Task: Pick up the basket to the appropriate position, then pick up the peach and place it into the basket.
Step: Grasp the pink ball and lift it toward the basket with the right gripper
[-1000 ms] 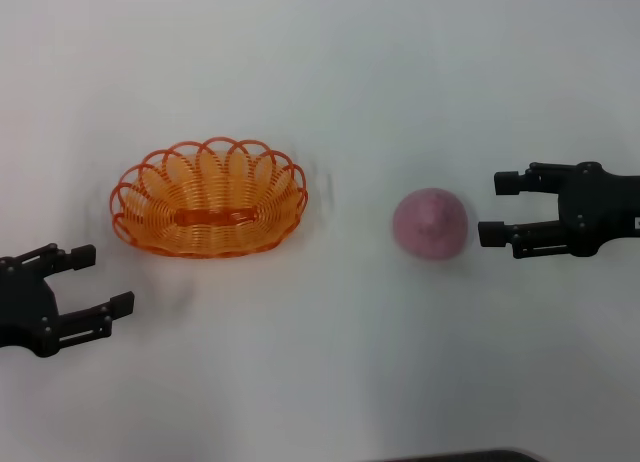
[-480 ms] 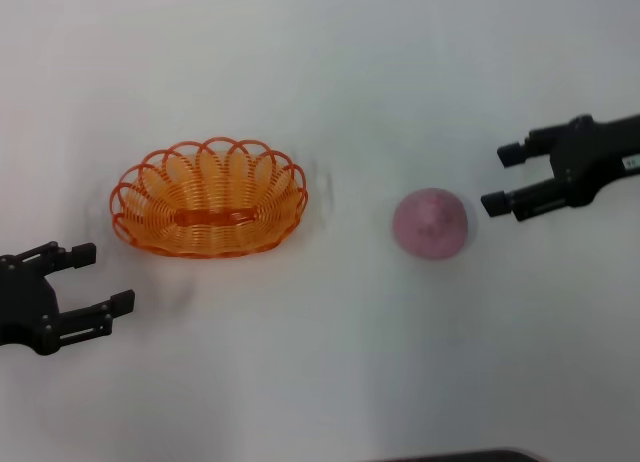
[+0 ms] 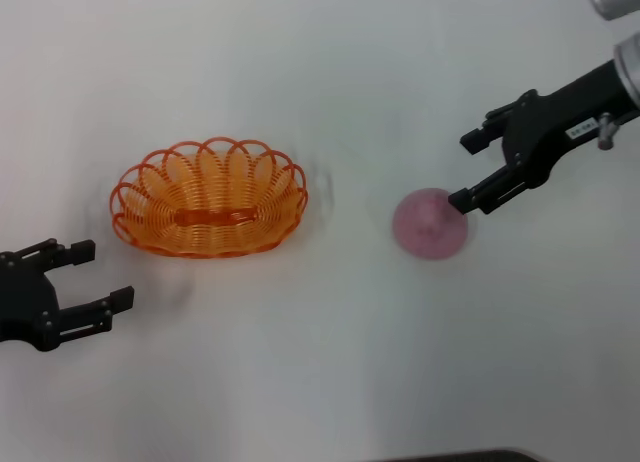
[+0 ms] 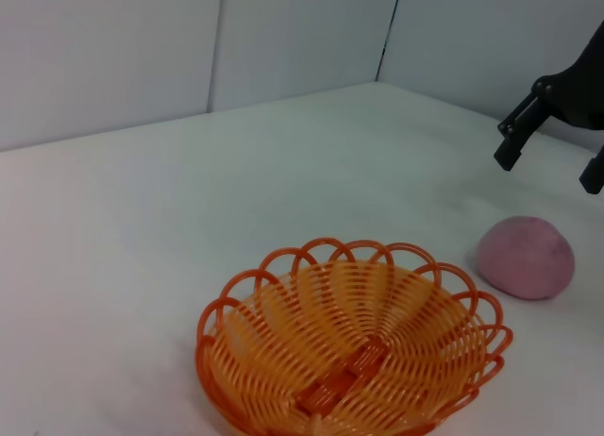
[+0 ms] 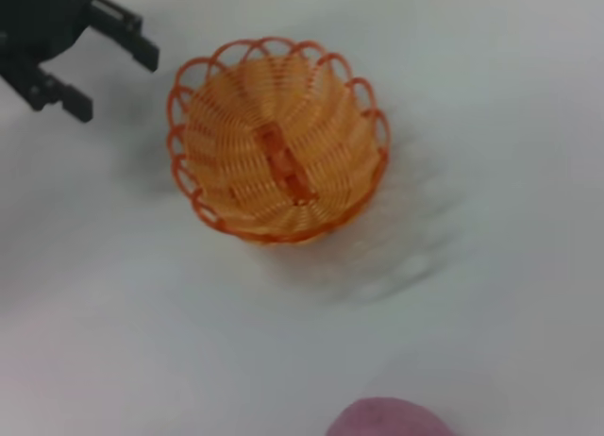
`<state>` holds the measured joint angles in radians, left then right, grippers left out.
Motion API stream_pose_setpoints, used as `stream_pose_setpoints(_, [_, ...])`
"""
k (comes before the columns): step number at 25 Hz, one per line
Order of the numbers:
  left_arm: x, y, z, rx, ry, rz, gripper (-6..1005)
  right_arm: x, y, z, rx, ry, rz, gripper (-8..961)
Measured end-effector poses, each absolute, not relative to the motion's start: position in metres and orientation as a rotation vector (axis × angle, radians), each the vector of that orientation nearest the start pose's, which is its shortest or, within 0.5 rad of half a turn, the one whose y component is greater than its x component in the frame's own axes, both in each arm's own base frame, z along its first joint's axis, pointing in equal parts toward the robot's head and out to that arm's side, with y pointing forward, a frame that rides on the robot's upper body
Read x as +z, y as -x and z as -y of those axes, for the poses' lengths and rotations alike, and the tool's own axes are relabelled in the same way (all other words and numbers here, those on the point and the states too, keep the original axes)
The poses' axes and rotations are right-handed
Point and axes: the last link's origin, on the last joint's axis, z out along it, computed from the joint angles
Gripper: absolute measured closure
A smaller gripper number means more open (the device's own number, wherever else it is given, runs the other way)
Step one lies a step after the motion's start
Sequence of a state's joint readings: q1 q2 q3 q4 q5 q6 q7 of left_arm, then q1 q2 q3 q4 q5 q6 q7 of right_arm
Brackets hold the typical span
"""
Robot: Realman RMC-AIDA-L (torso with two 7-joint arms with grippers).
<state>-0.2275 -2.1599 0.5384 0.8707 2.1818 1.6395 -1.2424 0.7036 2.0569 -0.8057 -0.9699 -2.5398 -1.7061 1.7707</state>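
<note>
a: what am i looking at from the head camera?

b: i see a plain white table filling the view. the basket sits upright on it, over on my left side, with nothing inside. the peach lies on the table to the right of it, well apart from the basket. my right gripper comes in at a slant from the far right, fingers spread, and its nearer fingertip shows at the peach's upper right edge; i cannot tell whether it touches. my left gripper is parked low on the left, near the basket's front corner but apart from it, fingers spread with nothing between them.

a: and the left wrist camera?

b: i see the white table running back to grey wall panels. the basket is close in front, empty, its looped rim partly out of view. the peach rests beyond it on the table, near the rim but clear of it. the right gripper hangs above the peach, its dark fingers apart.

a: right wrist?

b: i look down on the basket sitting on the table. the peach only shows as a pink curve at the edge of view. the left gripper is beside the basket, fingers spread, not touching it.
</note>
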Motion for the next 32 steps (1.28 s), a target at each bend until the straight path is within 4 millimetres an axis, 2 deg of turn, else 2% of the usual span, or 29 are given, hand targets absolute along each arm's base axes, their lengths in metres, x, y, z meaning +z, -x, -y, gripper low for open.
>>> stream_pose_setpoints(12, [0.013, 0.343, -0.236, -0.465, 2.605, 0.722, 188, 0.008, -0.212, -0.364, -0.441, 3.019, -0.452, 6])
stream_pose_setpoints(19, [0.015, 0.344, -0.235, -0.461, 2.604, 0.724, 188, -0.009, -0.201, -0.366, -0.529, 3.024, -0.377, 8])
stream_pose_setpoints(26, [0.016, 0.345, -0.234, -0.457, 2.603, 0.725, 188, -0.013, -0.202, -0.366, -0.543, 3.021, -0.388, 9])
stream_pose_setpoints(32, [0.016, 0.345, -0.235, -0.457, 2.605, 0.721, 188, -0.025, -0.206, -0.366, -0.588, 3.016, -0.389, 11])
